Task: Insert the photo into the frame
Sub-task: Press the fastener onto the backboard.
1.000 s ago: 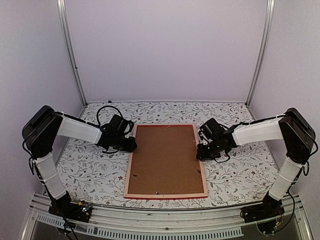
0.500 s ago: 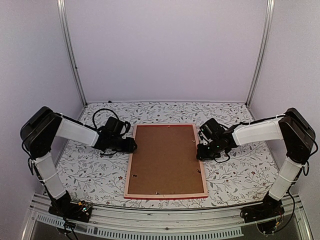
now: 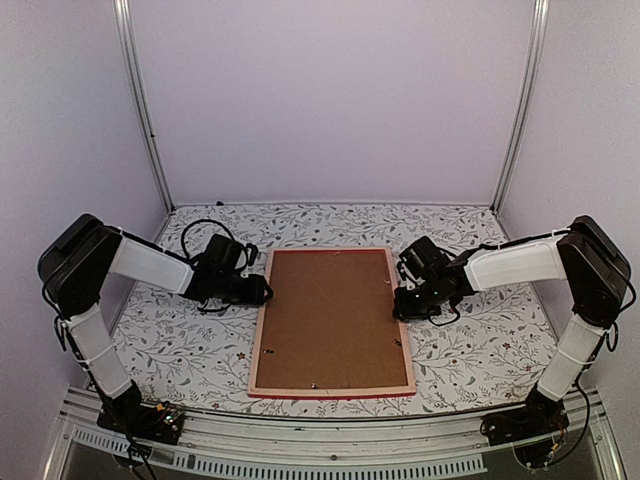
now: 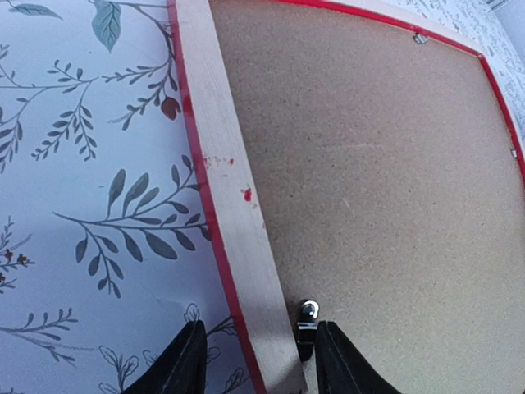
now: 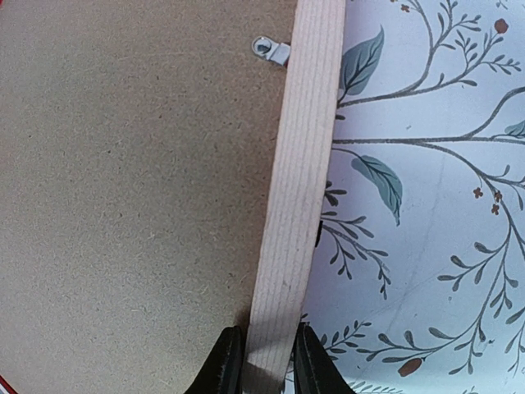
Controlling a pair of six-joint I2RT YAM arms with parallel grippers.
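Two grippers meet the frame (image 3: 257, 342) from opposite sides as it lies flat and face down at the middle of the table (image 3: 170, 345), on a leaf-patterned cloth, its long sides running from 6 to 12 o'clock. A brown backing board (image 3: 330, 318) fills the frame's opening, and the pale wood of the rails faces up with a red edge showing around them. At the frame's 9 o'clock side, the left gripper (image 4: 259, 330) straddles the rail with its jaws apart, one finger over the cloth and the other over the board beside a small metal clip (image 4: 308, 316), with a gap on each side of the wood. At the 3 o'clock side, the right gripper (image 5: 267, 330) pinches the opposite rail tightly between both fingers, another clip (image 5: 271, 49) lying farther along that rail.
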